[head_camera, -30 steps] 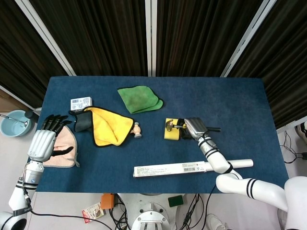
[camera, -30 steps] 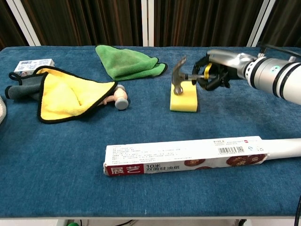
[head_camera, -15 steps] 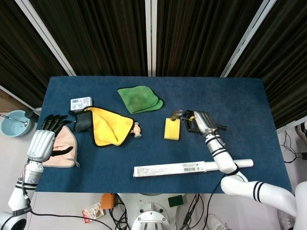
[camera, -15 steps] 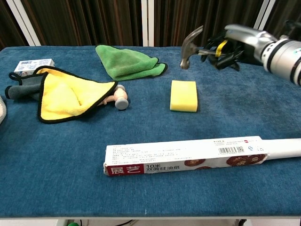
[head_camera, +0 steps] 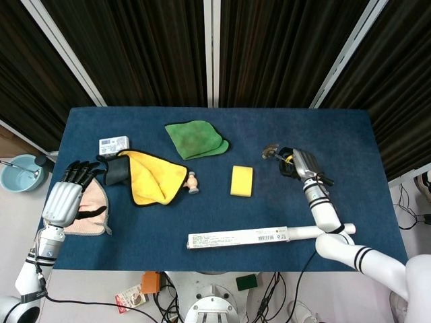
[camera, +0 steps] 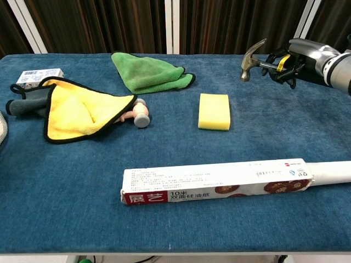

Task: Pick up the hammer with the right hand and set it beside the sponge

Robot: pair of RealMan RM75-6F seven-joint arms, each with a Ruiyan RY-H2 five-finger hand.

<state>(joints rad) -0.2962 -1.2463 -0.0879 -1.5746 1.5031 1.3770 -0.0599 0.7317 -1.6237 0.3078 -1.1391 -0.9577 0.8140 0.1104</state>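
Hammer held clear of the sponge
The right hand (camera: 288,59) gripped the metal-headed hammer (camera: 253,59) above the blue cloth surface (camera: 164,148), well right of the yellow rectangular sponge (camera: 214,111); the left hand (head_camera: 67,195) lay spread.

cloths: three, green (camera: 149,74), yellow (camera: 82,112), pink (head_camera: 89,205)
sponge (camera: 214,111): one
hammers (camera: 251,60): two
long box (camera: 216,180): one
small box (head_camera: 114,145): one
bowl (head_camera: 19,173): one

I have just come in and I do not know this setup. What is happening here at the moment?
The robot's right hand holds a small hammer in the air, above the blue table and to the right of the yellow sponge. The hammer is not set down yet. The left hand holds nothing and hangs over a pink cloth at the table's left edge. A long box lies near the front.
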